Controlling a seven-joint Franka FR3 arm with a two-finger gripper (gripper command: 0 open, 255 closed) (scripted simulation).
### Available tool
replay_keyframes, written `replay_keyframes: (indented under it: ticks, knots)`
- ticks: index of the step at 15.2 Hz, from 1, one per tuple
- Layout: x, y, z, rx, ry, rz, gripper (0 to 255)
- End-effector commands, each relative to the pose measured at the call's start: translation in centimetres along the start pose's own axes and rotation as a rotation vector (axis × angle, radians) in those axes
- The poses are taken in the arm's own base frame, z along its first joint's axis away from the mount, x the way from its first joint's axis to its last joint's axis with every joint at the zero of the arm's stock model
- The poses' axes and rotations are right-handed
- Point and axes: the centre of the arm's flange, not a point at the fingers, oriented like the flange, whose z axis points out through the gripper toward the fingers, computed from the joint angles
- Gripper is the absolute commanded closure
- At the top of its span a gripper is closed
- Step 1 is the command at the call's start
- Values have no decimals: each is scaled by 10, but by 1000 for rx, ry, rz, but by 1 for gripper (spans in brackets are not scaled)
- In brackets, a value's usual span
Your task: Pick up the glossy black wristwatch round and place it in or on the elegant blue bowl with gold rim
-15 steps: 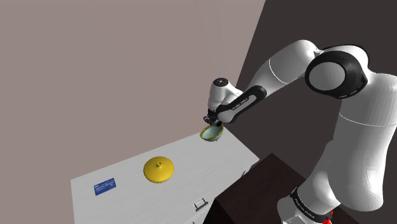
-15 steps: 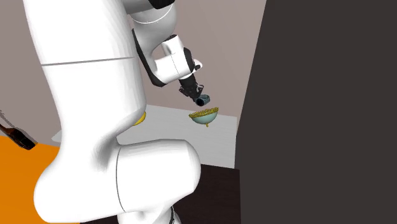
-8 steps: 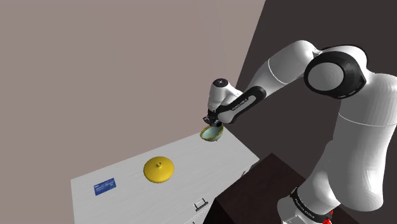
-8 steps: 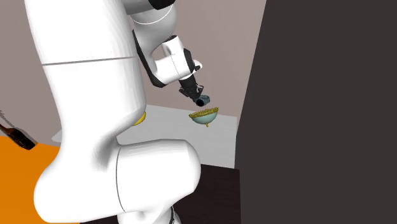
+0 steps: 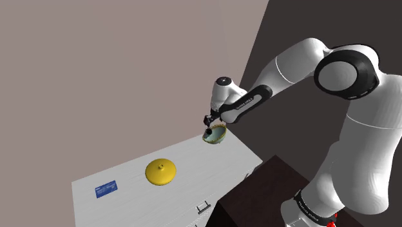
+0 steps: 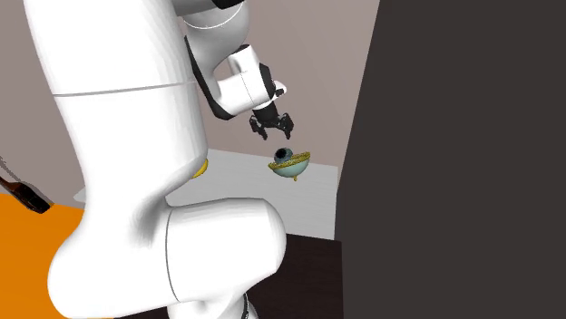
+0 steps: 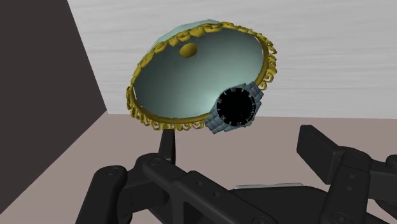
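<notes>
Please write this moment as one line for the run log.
claw: open, above bowl | watch: in bowl by its gold rim, not held | step: placing looks done

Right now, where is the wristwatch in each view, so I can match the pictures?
Shoulder view: wristwatch, a small dark spot in the bowl, just below the gripper, right of centre.
Second exterior view: wristwatch lying in the bowl, centre, under the open gripper.
Wrist view: wristwatch at the gold rim of the bowl, ahead of the gripper.
Shared landmark: the gold-rimmed bowl.
</notes>
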Motion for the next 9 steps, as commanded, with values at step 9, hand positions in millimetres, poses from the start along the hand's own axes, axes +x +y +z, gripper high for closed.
replay_keyframes:
  ticks: [9]
  knots:
    - [-1, 1, -33, 0, 0, 0, 0]
